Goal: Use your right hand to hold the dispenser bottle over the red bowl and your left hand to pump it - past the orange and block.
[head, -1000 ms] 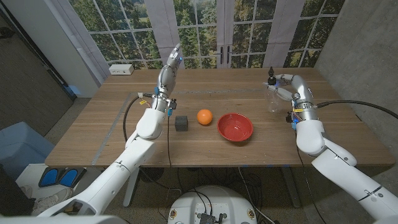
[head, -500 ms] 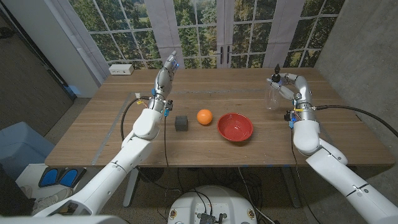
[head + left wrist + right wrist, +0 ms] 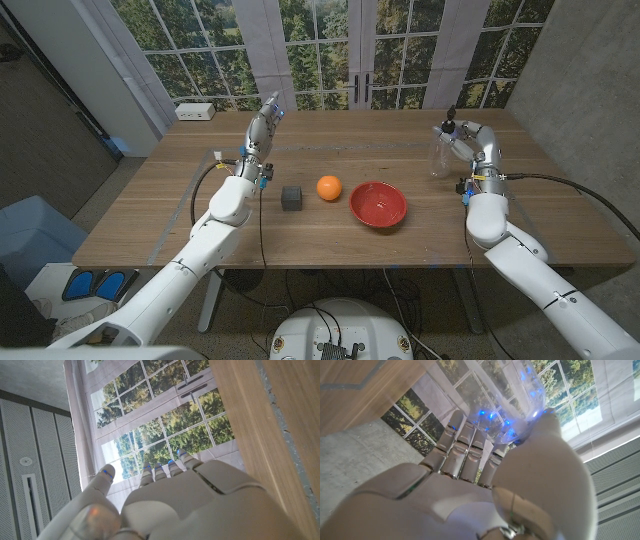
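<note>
The clear dispenser bottle [image 3: 439, 157] with a black pump top is held up over the right of the table. My right hand [image 3: 465, 135] wraps around it from the right, and the right wrist view shows the fingers [image 3: 465, 445] and thumb curled on the clear bottle [image 3: 520, 400]. The red bowl [image 3: 378, 203] sits at the table's middle front, with the orange [image 3: 329, 187] and the dark block [image 3: 291, 197] to its left. My left hand [image 3: 263, 122] is raised above the table behind the block, fingers [image 3: 165, 467] straight and apart, holding nothing.
A white box [image 3: 195, 111] lies at the table's far left corner. A black cable runs along my left forearm [image 3: 232, 195]. Windows and a door stand behind the table. Bare wood lies between the bowl and the bottle.
My left hand has dropped lower and shifted slightly left. My right forearm has swung a little left while the hand stays around the bottle.
</note>
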